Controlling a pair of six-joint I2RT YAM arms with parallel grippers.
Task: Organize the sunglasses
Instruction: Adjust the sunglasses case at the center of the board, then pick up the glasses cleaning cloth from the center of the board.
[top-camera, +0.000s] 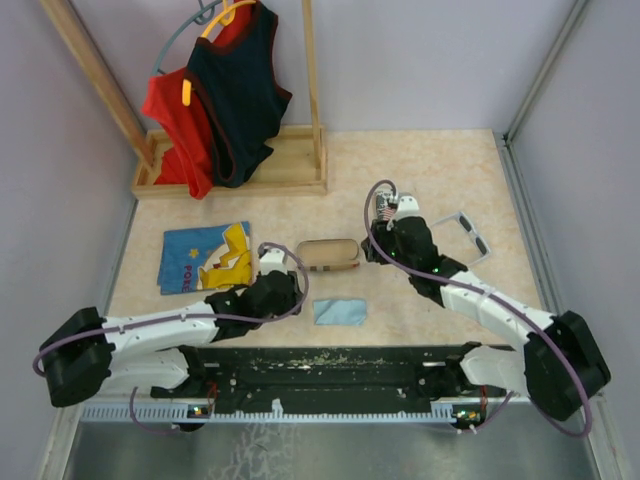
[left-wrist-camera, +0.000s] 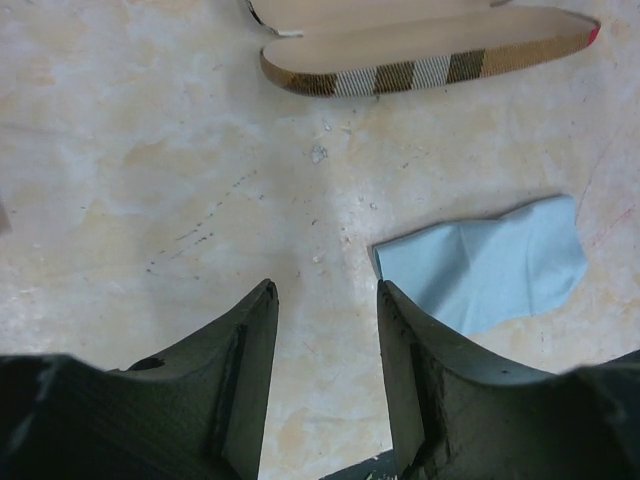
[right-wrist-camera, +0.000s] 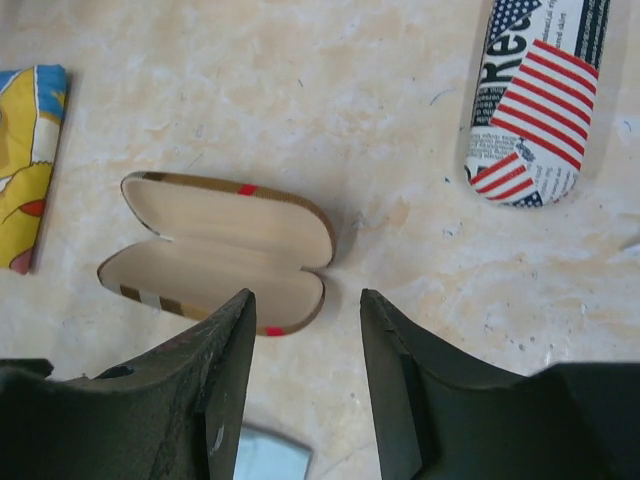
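White-grey sunglasses (top-camera: 468, 236): on table (top-camera: 450, 160), right side, untouched, beside right arm. Plaid case (right-wrist-camera: 220, 250): centre, lying open. Flag-print case (right-wrist-camera: 535, 100): right of it, farther. Blue cloth (left-wrist-camera: 480, 265): nearer. Left gripper (left-wrist-camera: 325, 295), right gripper (right-wrist-camera: 305, 300): jaws parted, grasping nothing.

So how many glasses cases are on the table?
2. An open plaid case lies in the middle; a closed flag-print case lies to its right, farther back. More may be hidden.

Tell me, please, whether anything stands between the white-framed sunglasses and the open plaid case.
Only the right arm itself: its wrist and open right gripper sit between the white-framed sunglasses and the open plaid case. The flag-print case lies just off that line.
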